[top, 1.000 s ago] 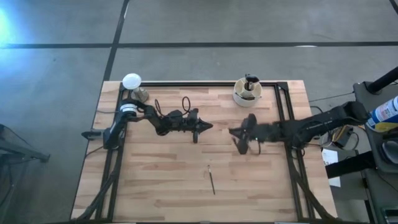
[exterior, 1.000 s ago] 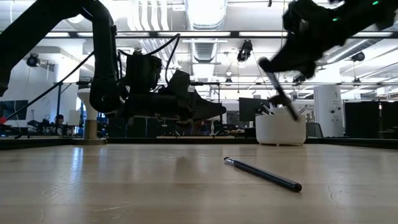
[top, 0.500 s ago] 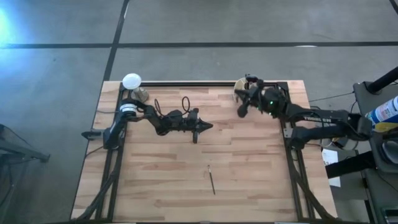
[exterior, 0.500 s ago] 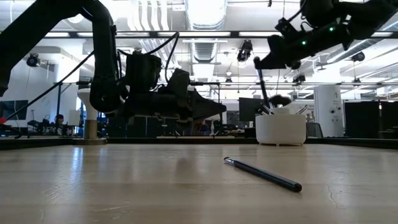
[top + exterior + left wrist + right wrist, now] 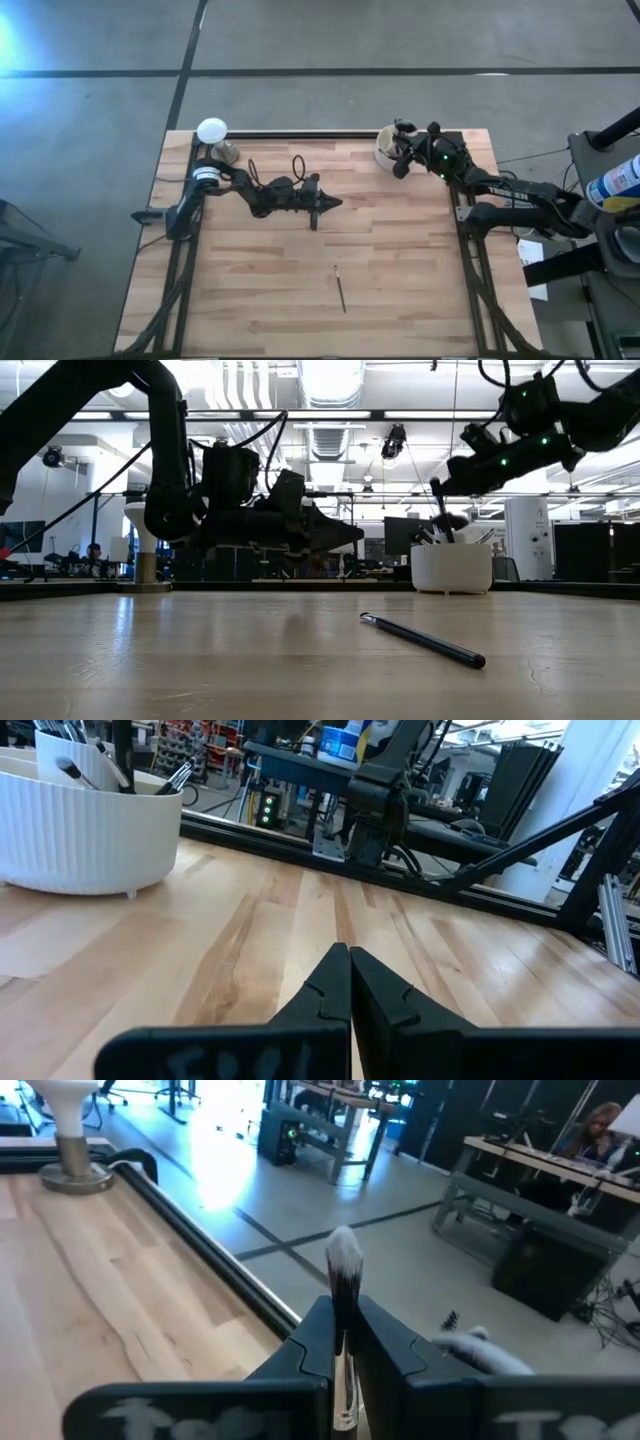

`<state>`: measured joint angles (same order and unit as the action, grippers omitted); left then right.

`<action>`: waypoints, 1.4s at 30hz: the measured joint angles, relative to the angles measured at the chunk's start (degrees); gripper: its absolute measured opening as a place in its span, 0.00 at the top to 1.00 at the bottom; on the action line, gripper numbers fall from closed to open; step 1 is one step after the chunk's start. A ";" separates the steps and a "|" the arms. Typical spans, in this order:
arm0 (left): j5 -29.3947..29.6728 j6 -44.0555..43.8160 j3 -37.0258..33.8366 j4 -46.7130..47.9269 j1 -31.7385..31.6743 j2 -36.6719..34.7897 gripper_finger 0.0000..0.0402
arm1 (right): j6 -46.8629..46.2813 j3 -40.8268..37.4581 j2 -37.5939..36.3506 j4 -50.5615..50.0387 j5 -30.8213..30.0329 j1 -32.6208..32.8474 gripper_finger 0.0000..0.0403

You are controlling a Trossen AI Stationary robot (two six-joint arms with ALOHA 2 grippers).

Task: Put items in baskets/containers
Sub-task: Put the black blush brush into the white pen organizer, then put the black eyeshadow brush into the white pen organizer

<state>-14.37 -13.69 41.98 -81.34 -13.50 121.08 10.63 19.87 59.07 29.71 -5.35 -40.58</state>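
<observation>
now upright brush [image 5: 343, 1295], bristles up, over cup [image 5: 451, 568]

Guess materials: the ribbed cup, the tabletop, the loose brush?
Cup: looks like matte cream plastic or ceramic, going by its even vertical ribs and lack of shine; can't tell which. Tabletop: pale wood, with visible planks and grain and a light sheen. Brush on the table: smooth glossy dark handle, perhaps lacquered wood or plastic.

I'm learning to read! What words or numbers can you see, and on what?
Nothing reads clearly.
Right arm: white lettering, too small to read.
Left gripper, shut above the table: blurred letters on its base.
Right gripper, shut on a makeup brush: blurred letters too.
</observation>
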 joint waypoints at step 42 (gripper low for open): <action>0.49 -0.01 0.00 1.38 -0.17 -0.12 1.00 | -9.73 4.58 -12.14 -29.05 -0.82 5.72 0.92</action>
<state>-13.88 -13.70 41.98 -79.96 -13.67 120.96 0.90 24.45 46.93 0.66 -6.17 -34.86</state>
